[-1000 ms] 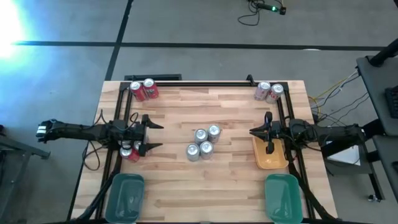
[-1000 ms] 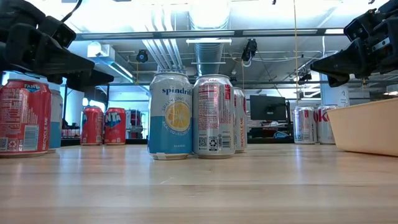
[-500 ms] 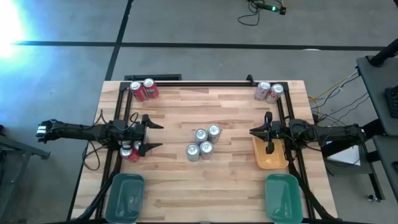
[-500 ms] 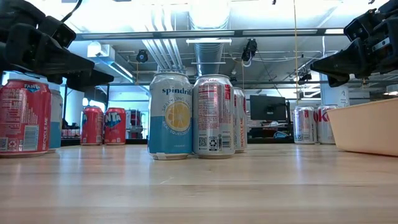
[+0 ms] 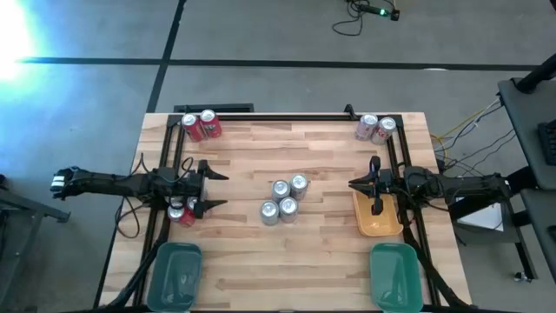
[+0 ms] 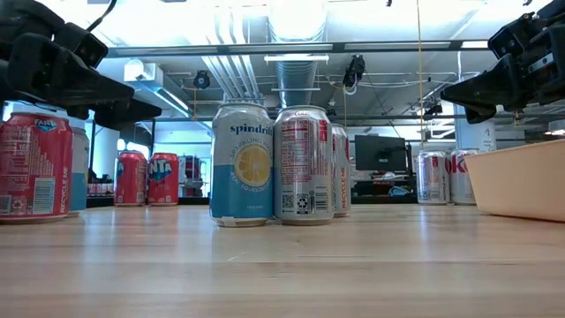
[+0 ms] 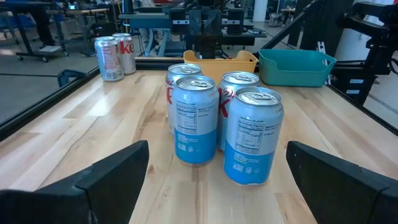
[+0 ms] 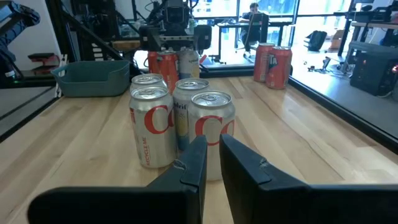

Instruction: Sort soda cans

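Note:
Several soda cans [image 5: 283,200] stand upright in a tight cluster at the table's middle; the left wrist view shows blue-and-silver ones [image 7: 196,118], the right wrist view silver ones with red lettering [image 8: 151,124]. Two red cans [image 5: 200,125] stand at the far left corner, and two pale cans [image 5: 375,128] at the far right. Red cans [image 5: 181,211] stand under my left arm. My left gripper [image 5: 219,190] is open, left of the cluster and apart from it. My right gripper [image 5: 353,184] is shut, right of the cluster, over the orange tray's edge.
An orange tray [image 5: 380,219] lies under my right arm. Two teal trays [image 5: 176,274] [image 5: 395,276] sit at the near corners. Black frame rails [image 5: 165,165] run along both table sides. Bare wood lies between each gripper and the middle cluster.

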